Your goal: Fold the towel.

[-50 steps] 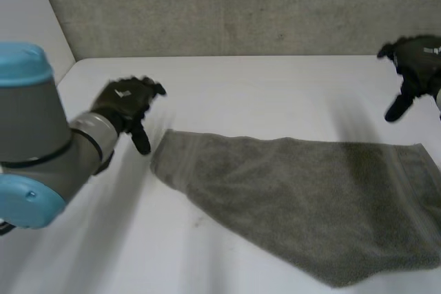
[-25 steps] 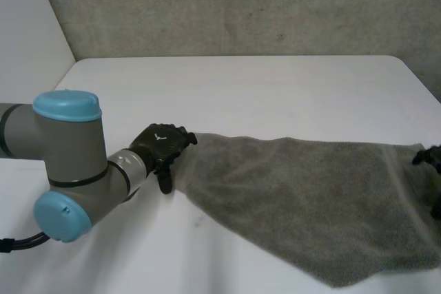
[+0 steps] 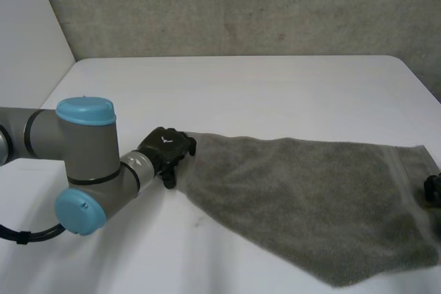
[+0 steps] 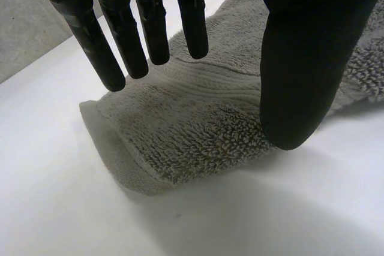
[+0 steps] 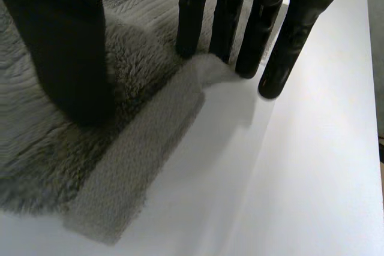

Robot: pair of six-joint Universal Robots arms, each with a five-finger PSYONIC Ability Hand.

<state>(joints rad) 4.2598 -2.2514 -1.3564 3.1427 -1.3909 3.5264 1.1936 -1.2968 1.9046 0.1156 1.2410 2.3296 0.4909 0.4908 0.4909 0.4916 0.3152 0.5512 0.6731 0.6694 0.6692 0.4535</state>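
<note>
Left arm (image 3: 83, 163): grey cylindrical joint housings, light-blue round caps (image 3: 85, 109), pale metal wrist collar. Left hand (image 3: 165, 148): matte black, small white marking on the back, slender rod-like fingers (image 4: 120, 40), broad rounded thumb (image 4: 300, 76). Right hand (image 5: 66, 46): matte black, matching build.

- Towel (image 3: 310, 201): dull grey-green, fuzzy looped pile; flat woven band, seemingly finely ribbed, along the short ends at 3 and 9 o'clock.
- Left hand (image 3: 165, 148) and right hand (image 3: 433, 188): plain black.
- Table (image 3: 241, 87): plain white.
- Left arm (image 3: 89, 163): grey, light-blue caps.
- Wall (image 3: 241, 5) at 12 o'clock: mottled grey.
</note>
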